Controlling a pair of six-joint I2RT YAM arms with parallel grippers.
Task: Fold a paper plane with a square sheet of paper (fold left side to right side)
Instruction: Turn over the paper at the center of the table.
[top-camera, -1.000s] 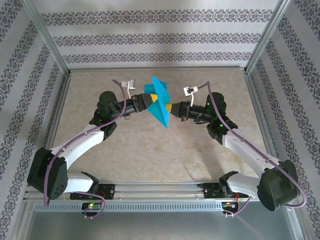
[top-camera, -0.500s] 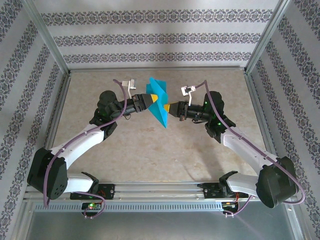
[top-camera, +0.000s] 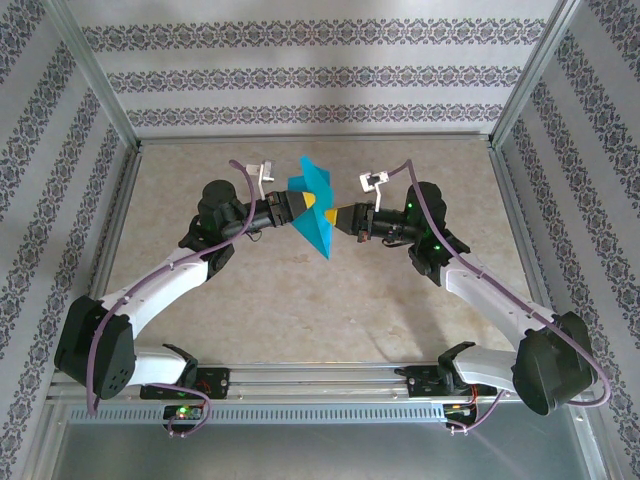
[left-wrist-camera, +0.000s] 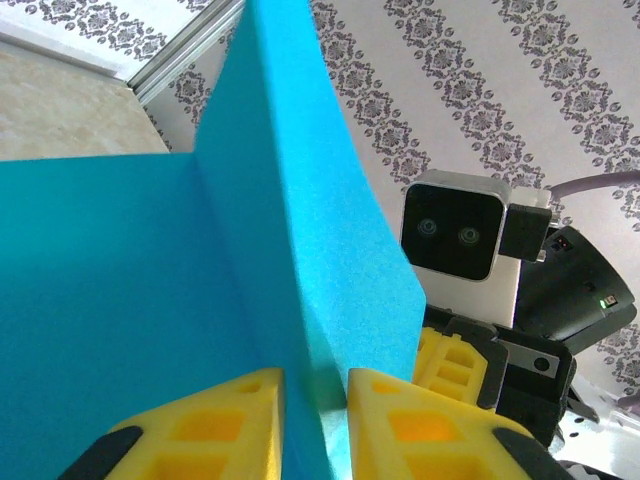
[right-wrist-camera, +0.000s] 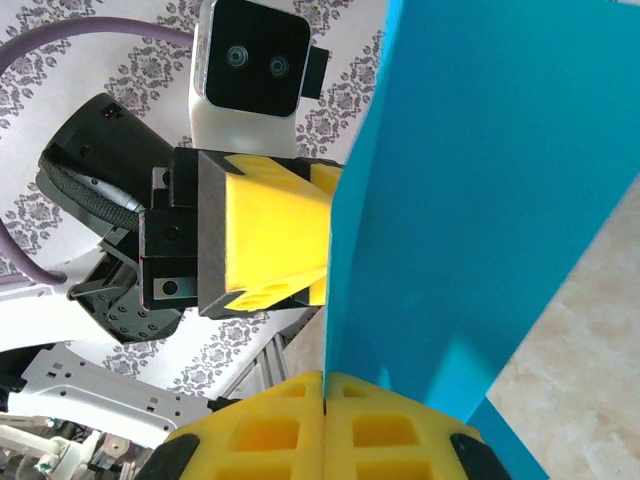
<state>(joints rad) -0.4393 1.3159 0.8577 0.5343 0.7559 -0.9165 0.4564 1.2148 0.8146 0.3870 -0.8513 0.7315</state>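
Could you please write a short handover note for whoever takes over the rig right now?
Left claw: fingers on either side of a flap of the folded paper, with a narrow gap showing; a firm pinch cannot be confirmed.
Right claw: shut on an edge of the paper.
Paper: held on edge between both claws, above the table, not lying on it.
Done: several folds are in.
To do: probably the final wing folds; it does not yet look like a finished plane.

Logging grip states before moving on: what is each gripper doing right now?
Left gripper: paper sheet between narrowly parted jaws; whether it grips cannot be told.
Right gripper: shut on the paper sheet.
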